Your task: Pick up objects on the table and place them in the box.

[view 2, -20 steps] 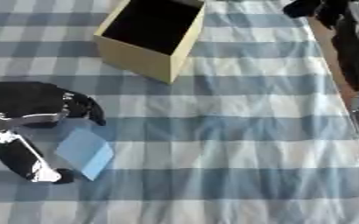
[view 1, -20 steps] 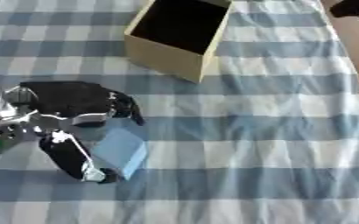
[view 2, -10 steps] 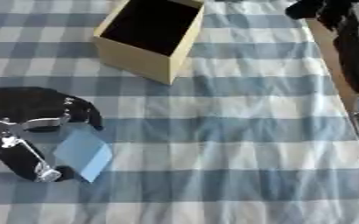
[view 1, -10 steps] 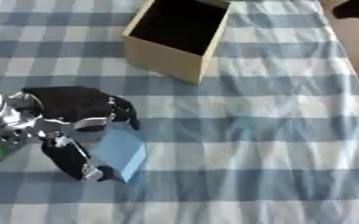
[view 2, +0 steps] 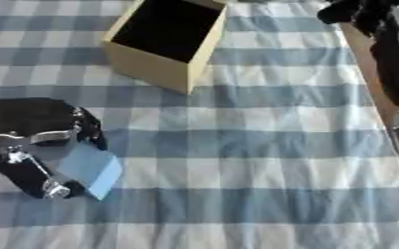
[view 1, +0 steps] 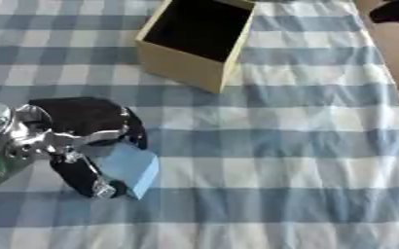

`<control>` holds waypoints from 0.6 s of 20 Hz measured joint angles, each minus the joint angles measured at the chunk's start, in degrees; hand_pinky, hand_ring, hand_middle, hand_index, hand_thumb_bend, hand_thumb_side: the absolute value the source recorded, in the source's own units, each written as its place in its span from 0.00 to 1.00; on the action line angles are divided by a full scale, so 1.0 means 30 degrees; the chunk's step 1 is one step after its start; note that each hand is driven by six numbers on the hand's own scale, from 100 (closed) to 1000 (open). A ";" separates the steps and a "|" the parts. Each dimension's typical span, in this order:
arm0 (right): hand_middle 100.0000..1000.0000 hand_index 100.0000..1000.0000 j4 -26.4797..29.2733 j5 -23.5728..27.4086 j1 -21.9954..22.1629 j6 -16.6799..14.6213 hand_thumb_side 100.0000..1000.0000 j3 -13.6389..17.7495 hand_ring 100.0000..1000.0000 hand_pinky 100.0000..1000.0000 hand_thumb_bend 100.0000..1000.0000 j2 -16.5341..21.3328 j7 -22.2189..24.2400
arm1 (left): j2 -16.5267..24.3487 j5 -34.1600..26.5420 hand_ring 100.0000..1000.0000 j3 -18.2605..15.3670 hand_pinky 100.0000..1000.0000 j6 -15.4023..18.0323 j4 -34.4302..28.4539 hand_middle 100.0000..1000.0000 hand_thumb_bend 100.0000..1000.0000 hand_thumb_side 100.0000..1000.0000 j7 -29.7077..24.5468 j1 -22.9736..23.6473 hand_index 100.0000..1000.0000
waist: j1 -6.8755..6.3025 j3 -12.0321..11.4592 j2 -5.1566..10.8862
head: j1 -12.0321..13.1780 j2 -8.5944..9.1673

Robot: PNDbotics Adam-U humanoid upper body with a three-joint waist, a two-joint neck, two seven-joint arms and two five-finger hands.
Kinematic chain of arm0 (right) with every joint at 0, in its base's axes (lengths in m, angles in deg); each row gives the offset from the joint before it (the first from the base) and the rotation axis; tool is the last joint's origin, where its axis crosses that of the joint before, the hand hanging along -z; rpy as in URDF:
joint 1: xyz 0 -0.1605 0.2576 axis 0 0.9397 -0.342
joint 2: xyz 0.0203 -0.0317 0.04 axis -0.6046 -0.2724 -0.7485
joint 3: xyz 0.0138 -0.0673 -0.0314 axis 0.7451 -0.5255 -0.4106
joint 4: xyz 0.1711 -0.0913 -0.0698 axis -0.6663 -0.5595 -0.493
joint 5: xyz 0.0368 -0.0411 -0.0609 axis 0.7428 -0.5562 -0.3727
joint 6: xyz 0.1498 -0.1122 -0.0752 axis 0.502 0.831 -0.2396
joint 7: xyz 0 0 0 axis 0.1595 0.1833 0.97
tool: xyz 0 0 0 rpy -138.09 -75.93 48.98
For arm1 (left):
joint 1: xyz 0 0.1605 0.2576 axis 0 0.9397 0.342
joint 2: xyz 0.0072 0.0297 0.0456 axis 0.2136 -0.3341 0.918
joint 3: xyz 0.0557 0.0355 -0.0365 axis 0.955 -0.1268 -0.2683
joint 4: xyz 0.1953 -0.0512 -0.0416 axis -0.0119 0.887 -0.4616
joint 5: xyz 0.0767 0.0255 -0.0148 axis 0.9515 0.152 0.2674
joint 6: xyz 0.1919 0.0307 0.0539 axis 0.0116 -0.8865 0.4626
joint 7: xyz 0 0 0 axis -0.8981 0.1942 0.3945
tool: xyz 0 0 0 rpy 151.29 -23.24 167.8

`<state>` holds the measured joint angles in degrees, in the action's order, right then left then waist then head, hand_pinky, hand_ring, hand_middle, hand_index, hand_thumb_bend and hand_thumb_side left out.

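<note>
My left hand [view 1: 83, 131] is curled around a light blue block [view 1: 128, 168], thumb below and fingers above it, low over the blue-checked tablecloth [view 1: 280, 160] near its left side. The open tan box [view 1: 194, 41] stands well apart, farther up the table.

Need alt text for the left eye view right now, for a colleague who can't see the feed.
The left robot hand curls its fingers and thumb around a light blue block at the lower left of a blue-and-white checked tablecloth. An open, empty-looking tan box stands beyond it, near the top centre.
</note>
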<state>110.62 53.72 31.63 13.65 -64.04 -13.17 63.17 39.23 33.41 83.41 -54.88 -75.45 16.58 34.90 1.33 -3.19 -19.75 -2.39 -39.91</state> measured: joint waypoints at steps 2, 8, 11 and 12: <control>0.64 0.78 0.0000 0.0000 0.0008 0.0000 1.00 0.0005 0.63 0.69 0.00 0.0000 0.0000 | -0.0032 0.0099 0.54 -0.0090 0.36 0.0081 0.0018 0.50 0.12 0.03 0.0322 0.0070 0.57 | 0.0004 0.0000 0.0000 | -0.0002 0.0049; 0.64 0.78 0.0000 -0.0001 0.0041 0.0008 1.00 0.0018 0.63 0.69 0.00 0.0000 0.0008 | 0.0131 -0.0218 0.52 -0.0681 0.34 0.0016 -0.0630 0.50 0.05 0.01 0.0719 0.0369 0.57 | 0.0010 -0.0030 0.0000 | -0.0058 0.0052; 0.64 0.78 -0.0002 -0.0005 0.0152 0.0013 1.00 0.0066 0.63 0.69 0.00 0.0000 0.0004 | 0.0338 -0.0679 0.47 -0.1166 0.28 0.0024 -0.0950 0.47 0.05 0.00 0.0854 0.0370 0.54 | 0.0001 -0.0118 0.0000 | -0.0101 0.0054; 0.64 0.78 -0.0002 -0.0008 0.0161 0.0016 1.00 0.0080 0.63 0.69 0.00 0.0000 0.0003 | 0.0357 -0.0791 0.46 -0.1299 0.27 0.0060 -0.0974 0.47 0.05 0.00 0.0979 0.0370 0.54 | 0.0001 -0.0119 0.0000 | -0.0109 0.0055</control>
<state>110.61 53.70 32.12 13.70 -63.80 -13.17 63.17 40.30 31.04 79.51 -54.70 -78.37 19.52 36.01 1.34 -3.54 -19.75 -2.72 -39.74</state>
